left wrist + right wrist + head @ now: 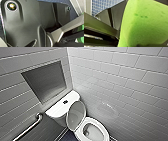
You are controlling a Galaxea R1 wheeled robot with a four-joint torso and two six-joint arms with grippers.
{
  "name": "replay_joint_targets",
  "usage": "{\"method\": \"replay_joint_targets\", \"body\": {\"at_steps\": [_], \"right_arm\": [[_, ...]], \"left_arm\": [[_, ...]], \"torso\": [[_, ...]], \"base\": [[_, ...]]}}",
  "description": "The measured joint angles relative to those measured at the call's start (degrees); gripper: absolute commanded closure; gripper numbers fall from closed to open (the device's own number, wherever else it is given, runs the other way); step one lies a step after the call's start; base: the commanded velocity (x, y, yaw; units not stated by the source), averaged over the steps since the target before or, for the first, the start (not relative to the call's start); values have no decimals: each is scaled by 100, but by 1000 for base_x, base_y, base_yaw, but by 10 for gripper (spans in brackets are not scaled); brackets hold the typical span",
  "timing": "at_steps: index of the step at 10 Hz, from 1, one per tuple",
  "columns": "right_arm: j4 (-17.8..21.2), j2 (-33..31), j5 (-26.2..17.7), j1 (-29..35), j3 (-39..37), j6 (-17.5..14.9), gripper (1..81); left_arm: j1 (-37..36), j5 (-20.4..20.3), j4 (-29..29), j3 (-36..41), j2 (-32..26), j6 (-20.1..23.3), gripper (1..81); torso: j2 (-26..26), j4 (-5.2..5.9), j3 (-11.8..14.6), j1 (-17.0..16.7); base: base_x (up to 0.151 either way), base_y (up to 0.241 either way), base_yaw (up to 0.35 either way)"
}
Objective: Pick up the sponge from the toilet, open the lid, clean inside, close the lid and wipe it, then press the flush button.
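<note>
no readable text, brand, number or sign on toilet (79, 115), sponge (144, 25), wall tiles (120, 77).

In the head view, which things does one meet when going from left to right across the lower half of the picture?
grab bar → flush button → raised lid → toilet bowl

You face pale tiled walls (120, 74) with a recessed niche (46, 80), a metal grab bar (29, 127) below it, and seemingly dark blue flooring (67, 137).
</note>
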Motion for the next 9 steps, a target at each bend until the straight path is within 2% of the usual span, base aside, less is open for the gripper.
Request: {"method": "replay_joint_targets", "body": {"at_steps": [2,7,9], "right_arm": [[-2,83,2,11,-166,0,811],[-20,234,-44,9,-358,-23,811],[-20,234,-60,-11,-373,-23,811]], "left_arm": [[-33,60,2,-17,-13,0,10],[44,93,2,-17,-2,0,10],[133,369,2,-22,0,-18,10]], "torso": [[341,0,262,-219],[1396,0,1149,-914],[1725,0,1272,-1143]], "base": [[0,0,0],[0,0,0],[0,0,0]]}}
